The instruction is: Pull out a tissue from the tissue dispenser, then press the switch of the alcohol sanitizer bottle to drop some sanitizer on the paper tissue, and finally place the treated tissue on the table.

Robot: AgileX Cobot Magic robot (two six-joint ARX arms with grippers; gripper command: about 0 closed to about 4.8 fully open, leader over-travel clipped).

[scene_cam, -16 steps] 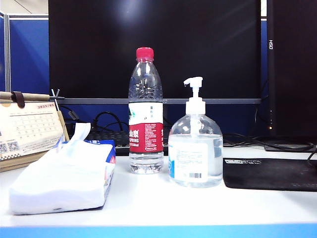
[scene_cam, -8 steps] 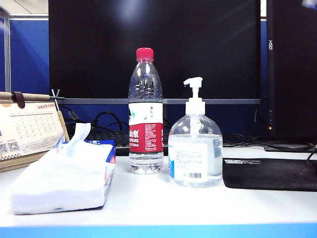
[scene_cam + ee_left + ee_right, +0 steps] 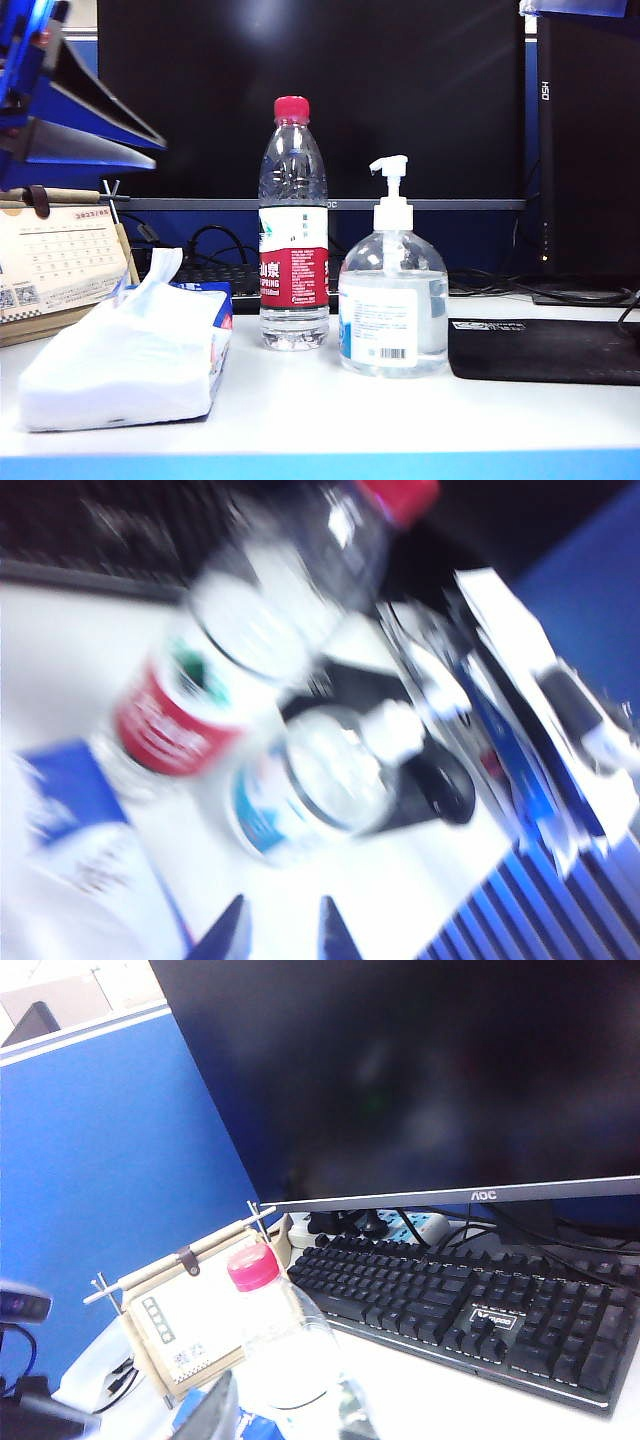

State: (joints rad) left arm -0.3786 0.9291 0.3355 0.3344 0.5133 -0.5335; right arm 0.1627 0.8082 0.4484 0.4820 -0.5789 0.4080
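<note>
left gripper (image 3: 283, 932): two dark fingertips at the lower edge of the blurred left wrist view, a narrow gap between them, nothing held; in the exterior view it sits at upper left. right gripper (image 3: 275, 1410): one finger visible, so whether it is spread cannot be told from the frames. exterior view: tissue dispenser (image 3: 125, 355) at lower left on the table (image 3: 330, 415), a tissue (image 3: 160, 268) protruding; alcohol sanitizer bottle (image 3: 393, 305) with its switch (image 3: 389, 168) right of the water bottle (image 3: 294, 235). the right wrist view shows the keyboard (image 3: 470, 1310) most clearly.
</note>
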